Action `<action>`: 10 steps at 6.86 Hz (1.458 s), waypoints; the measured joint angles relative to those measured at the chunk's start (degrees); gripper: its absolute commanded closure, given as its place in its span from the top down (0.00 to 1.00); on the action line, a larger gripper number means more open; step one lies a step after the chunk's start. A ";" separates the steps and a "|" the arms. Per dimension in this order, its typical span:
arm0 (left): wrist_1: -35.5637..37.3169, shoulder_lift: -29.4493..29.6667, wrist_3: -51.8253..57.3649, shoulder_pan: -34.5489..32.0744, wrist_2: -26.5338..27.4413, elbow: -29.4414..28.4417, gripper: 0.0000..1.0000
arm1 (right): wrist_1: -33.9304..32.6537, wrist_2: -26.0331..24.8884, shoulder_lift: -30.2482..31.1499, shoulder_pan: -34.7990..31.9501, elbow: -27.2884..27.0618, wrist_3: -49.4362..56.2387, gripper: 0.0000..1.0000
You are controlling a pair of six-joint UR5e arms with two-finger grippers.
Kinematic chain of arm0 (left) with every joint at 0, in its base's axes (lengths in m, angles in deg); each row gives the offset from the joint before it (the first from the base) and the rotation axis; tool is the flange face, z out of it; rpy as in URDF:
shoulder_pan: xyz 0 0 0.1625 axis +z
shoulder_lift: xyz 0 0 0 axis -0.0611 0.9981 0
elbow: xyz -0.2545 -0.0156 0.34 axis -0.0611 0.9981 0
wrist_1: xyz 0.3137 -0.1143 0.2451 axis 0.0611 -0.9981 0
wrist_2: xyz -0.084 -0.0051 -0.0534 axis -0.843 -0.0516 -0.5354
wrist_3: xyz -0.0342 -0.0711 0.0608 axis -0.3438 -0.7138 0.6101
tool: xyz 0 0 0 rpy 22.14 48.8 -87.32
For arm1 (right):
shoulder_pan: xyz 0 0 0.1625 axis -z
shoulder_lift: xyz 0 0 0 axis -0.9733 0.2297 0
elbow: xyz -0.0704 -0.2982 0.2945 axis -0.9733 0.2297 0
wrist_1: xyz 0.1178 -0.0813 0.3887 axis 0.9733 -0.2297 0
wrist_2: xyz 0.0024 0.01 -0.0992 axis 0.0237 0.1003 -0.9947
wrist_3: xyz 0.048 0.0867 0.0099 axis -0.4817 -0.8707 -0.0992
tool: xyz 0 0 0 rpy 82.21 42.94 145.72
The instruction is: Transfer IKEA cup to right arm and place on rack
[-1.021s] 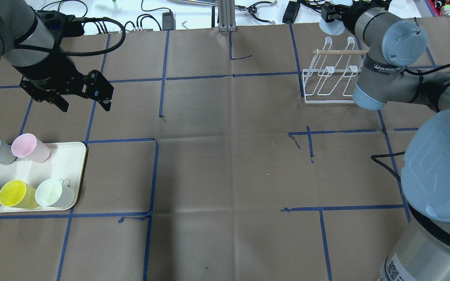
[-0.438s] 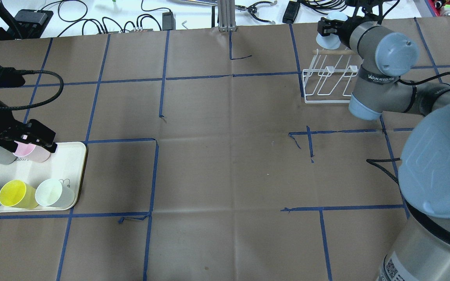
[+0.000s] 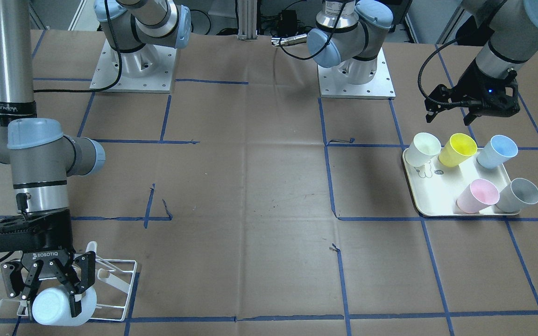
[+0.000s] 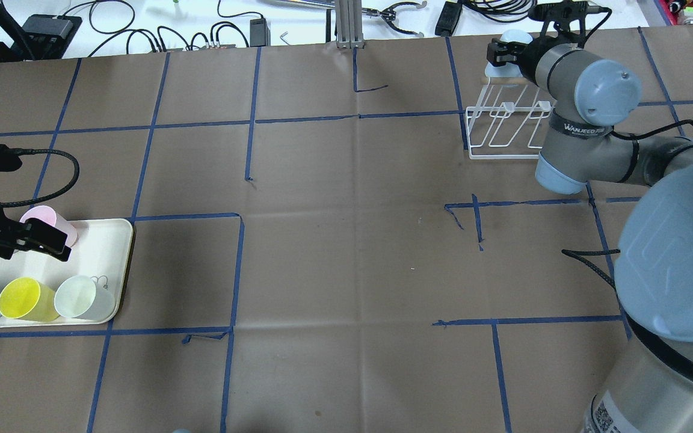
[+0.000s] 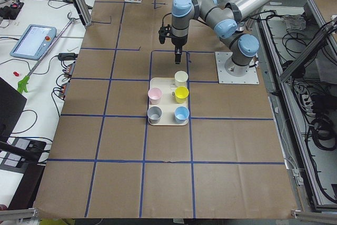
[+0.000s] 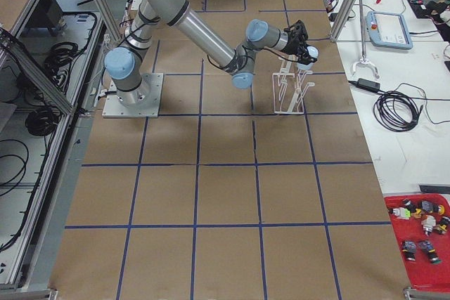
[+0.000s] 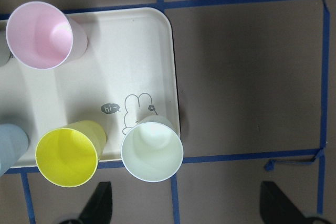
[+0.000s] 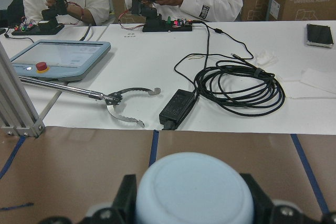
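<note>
Right end effector [image 3: 49, 287] is pinching the pale cup [image 3: 56, 308] from both sides, right at the operator-side end of the rack [image 3: 122, 284], so I'd say the handover is done and you're on the placing step. In the right wrist view the cup's closed base fills the gap between the two fingers, facing away from the robot. The mouth isn't visible anywhere.

I can't tell whether the cup is already sitting on a peg or just hanging beside one, because the gripper and cup block that end of the rack from overhead. If it's not on, your next move is probably to line the open mouth up with an upturned peg, ease it down until the rack takes the weight, and only then let go. Release early and it'll likely roll off onto the counter [image 3: 250, 210].

Left end effector [image 3: 449, 116] is spread wide with nothing in it, hovering above the tray [image 3: 437, 196] of spare cups [image 3: 478, 196].
</note>
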 measured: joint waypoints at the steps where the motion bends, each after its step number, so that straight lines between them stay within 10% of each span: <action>1: 4.80 0.71 0.15 0.28 -0.05 3.46 0.98 | 0.06 -0.10 0.02 0.00 0.14 -0.15 1.00; 7: 17.91 6.76 0.16 0.45 0.48 14.24 0.93 | 1.47 -0.12 2.42 -0.17 0.53 -0.55 1.00; 10: 18.11 7.33 0.14 0.54 3.96 14.97 0.07 | 13.29 0.02 9.41 -1.95 2.92 -0.69 1.00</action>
